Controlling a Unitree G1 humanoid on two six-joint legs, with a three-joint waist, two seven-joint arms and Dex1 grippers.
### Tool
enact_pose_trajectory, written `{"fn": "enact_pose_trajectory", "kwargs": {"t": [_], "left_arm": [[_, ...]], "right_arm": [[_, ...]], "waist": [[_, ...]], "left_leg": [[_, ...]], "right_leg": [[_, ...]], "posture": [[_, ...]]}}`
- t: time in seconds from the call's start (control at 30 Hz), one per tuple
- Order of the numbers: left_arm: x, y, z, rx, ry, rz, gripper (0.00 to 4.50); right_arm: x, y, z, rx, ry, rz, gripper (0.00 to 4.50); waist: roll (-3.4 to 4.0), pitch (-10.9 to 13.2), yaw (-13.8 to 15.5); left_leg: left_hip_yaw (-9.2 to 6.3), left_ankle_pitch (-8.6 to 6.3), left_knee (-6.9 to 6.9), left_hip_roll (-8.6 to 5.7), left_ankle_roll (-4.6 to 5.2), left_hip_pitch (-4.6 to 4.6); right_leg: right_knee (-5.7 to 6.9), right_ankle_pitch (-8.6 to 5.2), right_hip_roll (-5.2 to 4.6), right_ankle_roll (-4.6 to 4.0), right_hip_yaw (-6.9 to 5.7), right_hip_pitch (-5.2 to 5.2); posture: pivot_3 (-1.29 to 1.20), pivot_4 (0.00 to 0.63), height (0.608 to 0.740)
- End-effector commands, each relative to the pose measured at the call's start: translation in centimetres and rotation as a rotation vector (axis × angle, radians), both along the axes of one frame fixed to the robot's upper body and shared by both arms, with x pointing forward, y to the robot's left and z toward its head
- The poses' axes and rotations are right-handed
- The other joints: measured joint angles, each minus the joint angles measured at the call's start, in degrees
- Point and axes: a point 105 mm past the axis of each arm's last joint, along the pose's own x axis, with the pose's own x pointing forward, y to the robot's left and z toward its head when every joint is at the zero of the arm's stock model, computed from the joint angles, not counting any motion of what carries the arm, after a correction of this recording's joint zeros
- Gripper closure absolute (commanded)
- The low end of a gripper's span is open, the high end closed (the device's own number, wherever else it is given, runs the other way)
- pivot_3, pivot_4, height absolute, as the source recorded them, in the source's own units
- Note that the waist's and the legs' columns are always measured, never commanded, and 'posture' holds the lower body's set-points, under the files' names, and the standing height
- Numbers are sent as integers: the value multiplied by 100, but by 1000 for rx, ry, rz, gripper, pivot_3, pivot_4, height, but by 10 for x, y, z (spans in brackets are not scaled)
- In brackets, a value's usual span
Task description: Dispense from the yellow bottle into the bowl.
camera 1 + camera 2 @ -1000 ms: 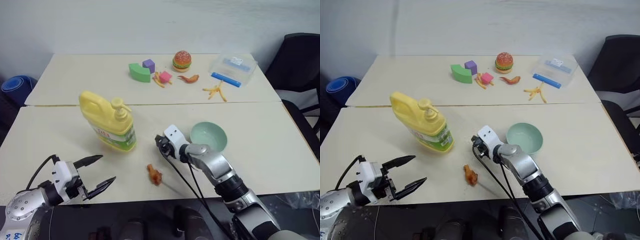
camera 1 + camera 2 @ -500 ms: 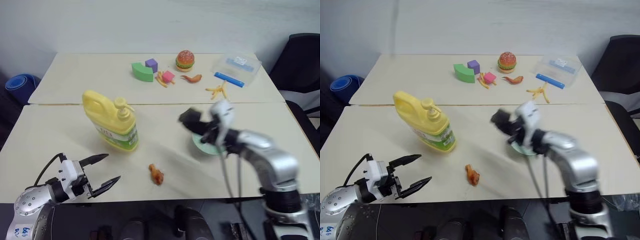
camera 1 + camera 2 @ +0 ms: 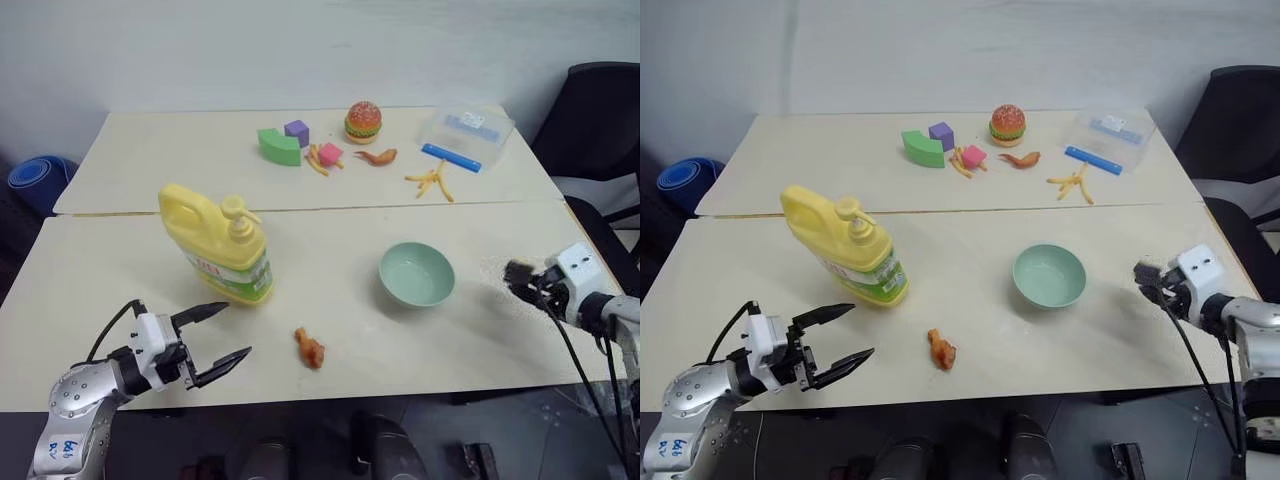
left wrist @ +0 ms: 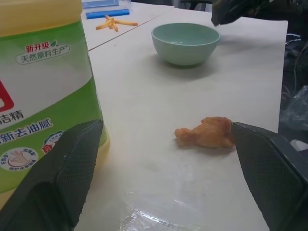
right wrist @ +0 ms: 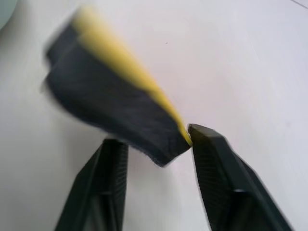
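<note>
The yellow bottle (image 3: 225,250) stands upright left of the table's middle, pump top on, green label facing the front. The pale green bowl (image 3: 416,273) sits to its right, apart from both arms. My left gripper (image 3: 215,335) hovers open near the front edge; in the left wrist view the bottle (image 4: 43,86) is just beyond one of its fingers (image 4: 72,168). My right gripper (image 3: 520,272) is near the table's right edge, beyond the bowl. Its fingers (image 5: 216,163) stand apart, and a blurred black-and-yellow sponge (image 5: 110,101) lies at their tips.
A toy chicken piece (image 3: 310,348) lies between bottle and bowl near the front. At the back are a toy burger (image 3: 363,120), coloured blocks (image 3: 278,145), fries (image 3: 432,183) and a clear container (image 3: 466,135). A black chair (image 3: 600,120) stands to the right.
My right arm swung from the bowl's left side across to the far right of the table, and its jaws opened. The left gripper stayed open and shifted slightly to the right.
</note>
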Motion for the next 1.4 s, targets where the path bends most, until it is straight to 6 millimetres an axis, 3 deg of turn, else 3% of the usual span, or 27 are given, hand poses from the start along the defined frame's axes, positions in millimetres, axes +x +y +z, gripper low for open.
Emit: {"fn": "enact_pose_trajectory", "kwargs": {"t": [0.03,0.13,0.23,0.37,0.47,0.7,0.8,0.93,1.03,1.23,1.4], "left_arm": [[-9,-2,15,-37,7,-58,0],[-18,-7,17,-22,18,-130,0],[-27,-10,16,0,34,-197,0],[-30,-9,10,31,32,-223,0],[-28,-2,2,90,25,-209,0],[-26,14,-10,133,24,-112,0],[-29,18,-14,133,40,-86,0],[-35,21,-16,133,57,-66,0],[-36,22,-16,129,63,-59,0],[-27,20,-12,110,40,-49,0],[-18,5,0,50,-7,-81,0]], "right_arm": [[-3,0,34,-24,-100,78,1115],[-22,30,53,-31,-105,289,58],[-41,83,70,37,-76,508,58],[-61,155,68,81,3,763,58],[-72,222,50,135,74,934,58],[-62,305,4,183,175,967,58],[-57,320,-10,218,219,927,58],[-52,324,-42,165,278,877,58],[-47,325,-46,146,242,870,657],[-40,323,-36,184,187,842,2624],[-50,305,4,282,51,923,2651]], "waist": [[1,0,17],[11,0,66],[14,2,71],[14,2,38],[8,0,22],[-10,-10,43],[-22,-17,29],[-21,-16,26],[-19,-16,15],[-18,-15,11],[-16,-14,36]], "left_leg": [[-3,0,2,0,0,-1],[-19,0,3,-1,0,-9],[-21,-3,2,1,-1,-10],[-24,-11,2,13,-12,-3],[-27,-15,2,14,-14,-4],[-36,-14,2,2,-13,-19],[-36,-14,3,2,-12,-21],[-33,-14,3,0,-10,-19],[-31,-13,3,0,-9,-16],[-31,-10,3,5,-15,-13],[-34,-12,3,1,-9,-20]], "right_leg": [[5,0,-1,1,6,-2],[-1,1,-5,2,0,-2],[-31,1,-5,2,-1,1],[-30,0,-3,-2,1,4],[-30,-2,-2,-6,-2,-1],[-34,-6,-9,-14,-15,-13],[-31,-5,-9,-13,-23,-9],[-8,-5,-12,-13,-31,-9],[-5,-5,-11,-13,-30,-10],[7,-6,-9,-13,-30,-12],[3,-5,-10,-12,-34,-12]], "posture": [[0,150,740],[0,150,740],[0,150,740],[0,150,740],[0,150,740],[0,150,740],[0,150,740],[0,150,740],[0,150,740],[0,150,740],[0,150,740]]}}
